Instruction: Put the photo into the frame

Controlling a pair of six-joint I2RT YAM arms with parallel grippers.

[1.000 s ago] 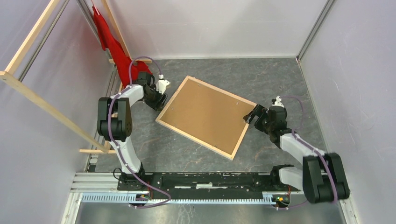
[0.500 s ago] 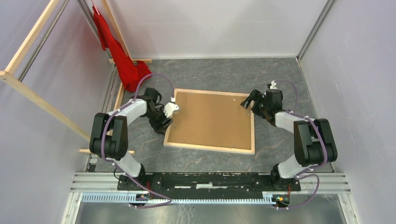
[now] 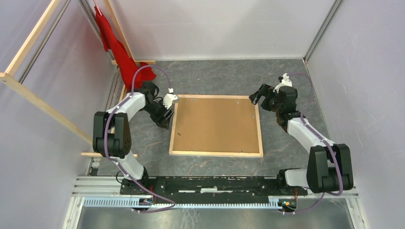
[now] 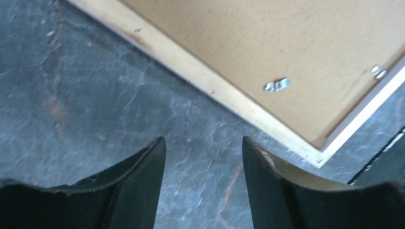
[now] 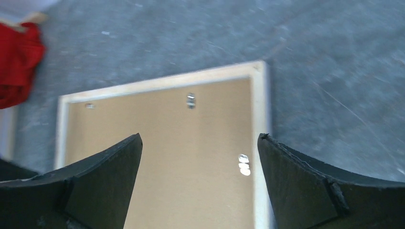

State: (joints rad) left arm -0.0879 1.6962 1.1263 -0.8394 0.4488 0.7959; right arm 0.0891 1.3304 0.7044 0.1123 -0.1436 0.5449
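The frame [image 3: 215, 153] lies flat in the middle of the grey table, pale wood side up, with the brown backing board [image 3: 215, 124] inside its rails. The photo is hidden. My left gripper [image 3: 165, 119] is open and empty, low over the table just off the frame's left rail [image 4: 191, 67]; the backing board [image 4: 267, 38] and a metal clip [image 4: 276, 85] show beyond it. My right gripper [image 3: 258, 96] is open and empty, above the frame's far right corner [image 5: 260, 109], looking down on the backing board [image 5: 167, 133].
A red cloth [image 3: 122, 52] hangs at the back left, and also shows in the right wrist view [image 5: 16, 62]. Long pale wooden beams [image 3: 43, 105] lean along the left wall. Whitish walls close in the back and both sides. The arms' base rail [image 3: 191, 200] runs along the near edge.
The frame has turned from tilted to square with the table. Both grippers have moved with it and now stand open, the left at its left rail, the right by its far right corner.
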